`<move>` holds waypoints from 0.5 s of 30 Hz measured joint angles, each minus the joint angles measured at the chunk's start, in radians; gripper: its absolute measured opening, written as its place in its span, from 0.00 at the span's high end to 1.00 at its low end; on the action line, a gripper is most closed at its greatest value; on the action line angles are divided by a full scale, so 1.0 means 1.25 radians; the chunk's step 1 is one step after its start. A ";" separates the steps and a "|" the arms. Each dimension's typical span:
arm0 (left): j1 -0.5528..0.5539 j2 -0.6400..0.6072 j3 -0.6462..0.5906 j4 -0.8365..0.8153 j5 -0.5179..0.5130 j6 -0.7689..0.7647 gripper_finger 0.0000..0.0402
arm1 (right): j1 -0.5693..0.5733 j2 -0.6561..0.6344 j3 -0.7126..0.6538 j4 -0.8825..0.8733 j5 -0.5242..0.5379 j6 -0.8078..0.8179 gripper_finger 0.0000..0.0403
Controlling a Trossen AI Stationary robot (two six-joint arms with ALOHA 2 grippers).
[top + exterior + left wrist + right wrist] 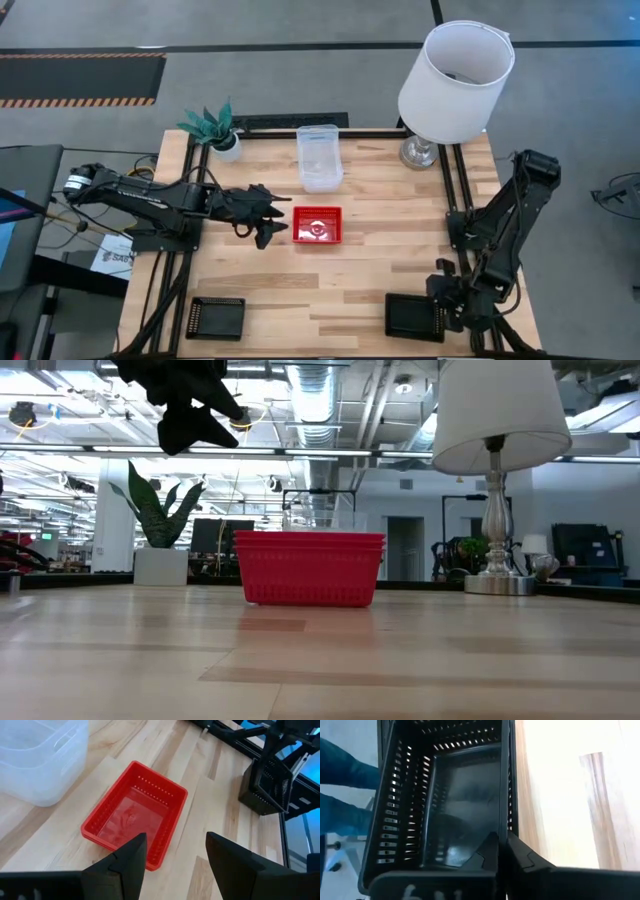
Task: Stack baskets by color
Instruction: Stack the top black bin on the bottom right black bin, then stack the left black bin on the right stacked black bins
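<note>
A stack of red baskets [317,225] stands mid-table, with the clear baskets [320,157] behind it toward the far edge. My left gripper [272,228] hangs open above the table just left of the red stack [135,815], touching nothing. At the near right corner my right gripper [445,292] is shut on a black basket [412,316]. Another black basket [215,317] lies flat at the near left corner. My right gripper has one finger [487,852] inside the black basket and one outside, pinching a side wall at its rim [506,815]. The fingers slant down from above. The basket's opening faces the camera; whether its bottom rests on the table I cannot tell.
A white lamp [455,80] stands at the far right corner and a small potted plant [212,128] at the far left. Bare wood [320,290] lies between the two black baskets. Black frame rails [455,190] run along the table's sides.
</note>
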 joint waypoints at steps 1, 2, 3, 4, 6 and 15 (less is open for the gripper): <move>0.000 0.000 0.000 0.000 0.000 0.000 0.53 | 0.000 0.000 0.000 -0.002 0.000 -0.004 0.94; 0.000 0.000 0.000 0.000 0.000 -0.001 0.53 | 0.000 0.000 0.000 -0.004 0.000 -0.016 0.92; 0.000 0.000 0.000 0.000 0.000 -0.001 0.53 | 0.000 0.000 0.000 -0.005 0.000 -0.032 0.89; 0.000 0.000 0.000 0.000 0.000 -0.001 0.53 | 0.000 0.000 0.000 -0.004 0.000 -0.048 0.87; 0.000 0.000 0.000 0.000 0.000 -0.001 0.53 | 0.000 0.000 0.000 -0.006 0.000 -0.074 0.83; 0.000 0.000 0.000 -0.001 0.012 0.001 0.53 | -0.001 -0.001 0.000 -0.007 0.020 -0.099 0.64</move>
